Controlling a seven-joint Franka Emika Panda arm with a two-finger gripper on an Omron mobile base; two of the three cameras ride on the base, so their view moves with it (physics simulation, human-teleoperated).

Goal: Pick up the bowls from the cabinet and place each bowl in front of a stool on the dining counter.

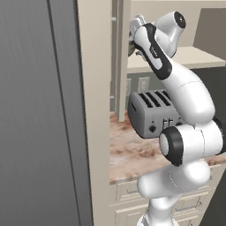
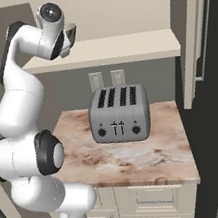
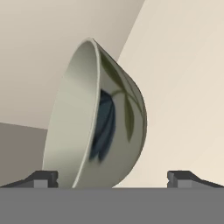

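Cabinet (image 2: 120, 48): cream wall unit across the top of the right base view; its flat shelf runs from upper left to right of centre, above the worktop.
Arm: rises from the lower left of the right base view and bends up to the shelf's left end, at upper left of the frame.
Worktop (image 2: 139, 156): marbled slab at mid-frame, over cream drawers; not the dining counter.
Toaster (image 2: 119, 114): grey, four-slot, centre of the right base view, on the worktop below the shelf.
Bowl (image 3: 98, 122): grey-green with a dark leaf pattern, centre of the hand view, rim toward the left; it lies between the finger tips, with the left tip at its rim.
Gripper (image 3: 111, 177): jaws spread wide, nothing clamped yet.
Progress: judged early, reach made, grasp not closed; carrying and both placings by the stools remain.
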